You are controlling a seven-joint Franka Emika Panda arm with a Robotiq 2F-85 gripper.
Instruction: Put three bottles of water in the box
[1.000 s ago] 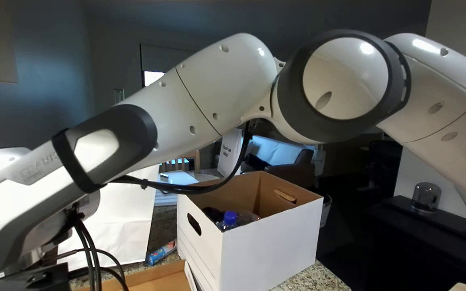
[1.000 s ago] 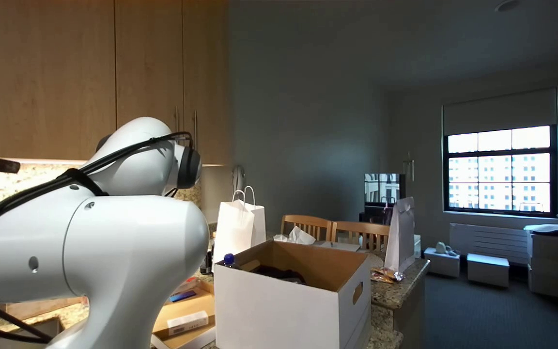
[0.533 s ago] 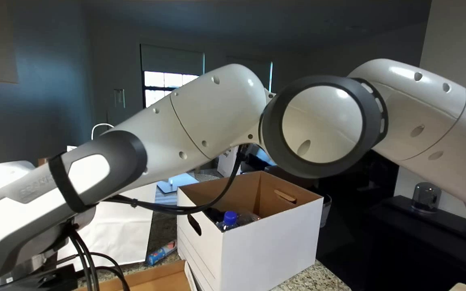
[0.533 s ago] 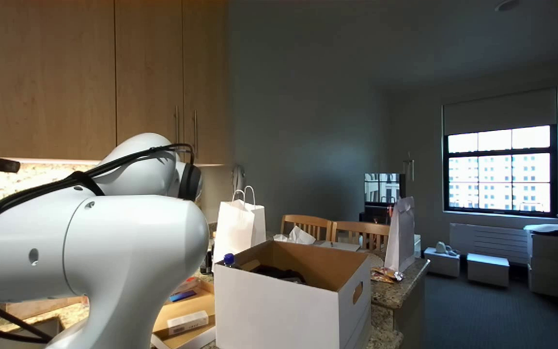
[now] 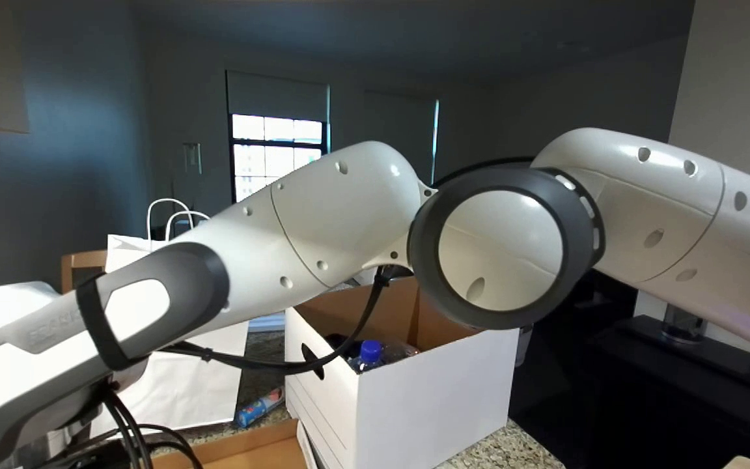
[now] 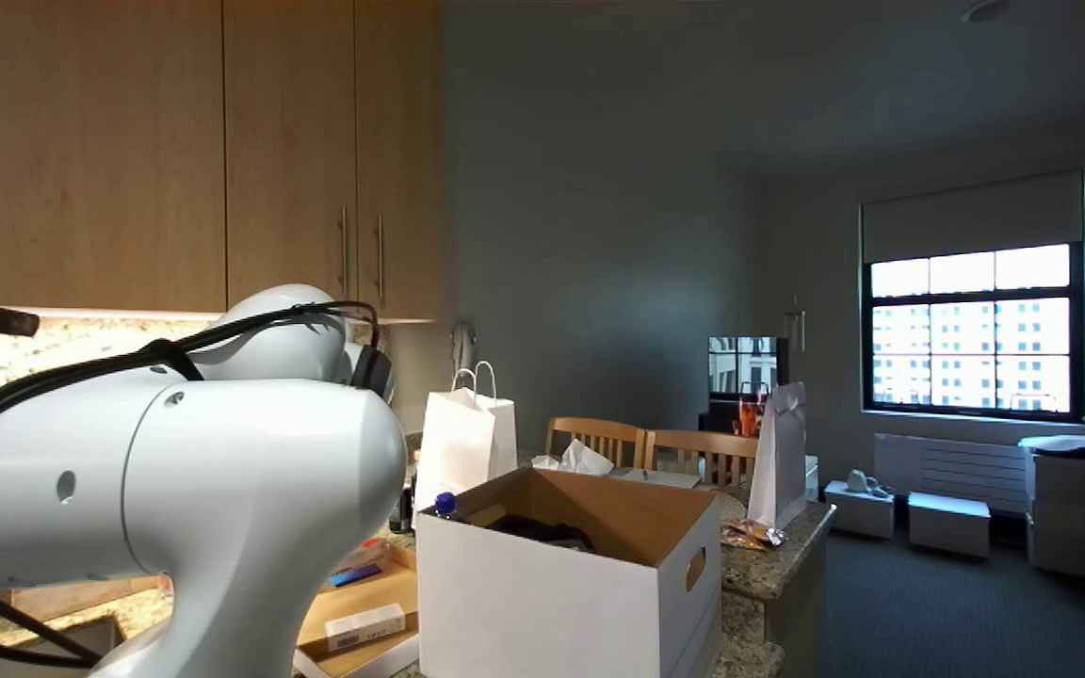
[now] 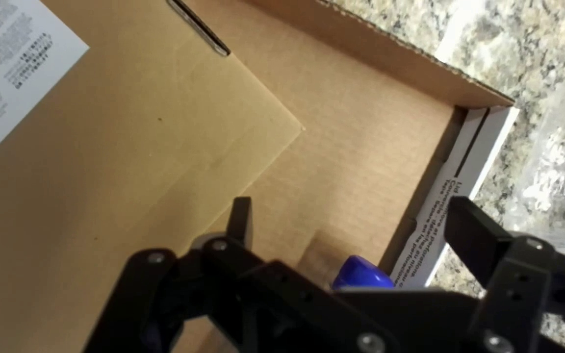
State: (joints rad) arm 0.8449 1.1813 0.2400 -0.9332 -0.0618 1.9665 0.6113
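Water bottle [image 5: 370, 355] sits, blue cap up, inside a corner of the white box [image 5: 433, 404], as I see in both exterior views. In the wrist view, the gripper [image 7: 348, 215] has its fingers spread well apart over a shallow cardboard tray [image 7: 361, 147]. A second bottle [image 7: 361, 273] shows its cap between them; the body is mostly hidden, but it appears to stand in the tray. A white paper bag [image 6: 467, 452] stands near the box.
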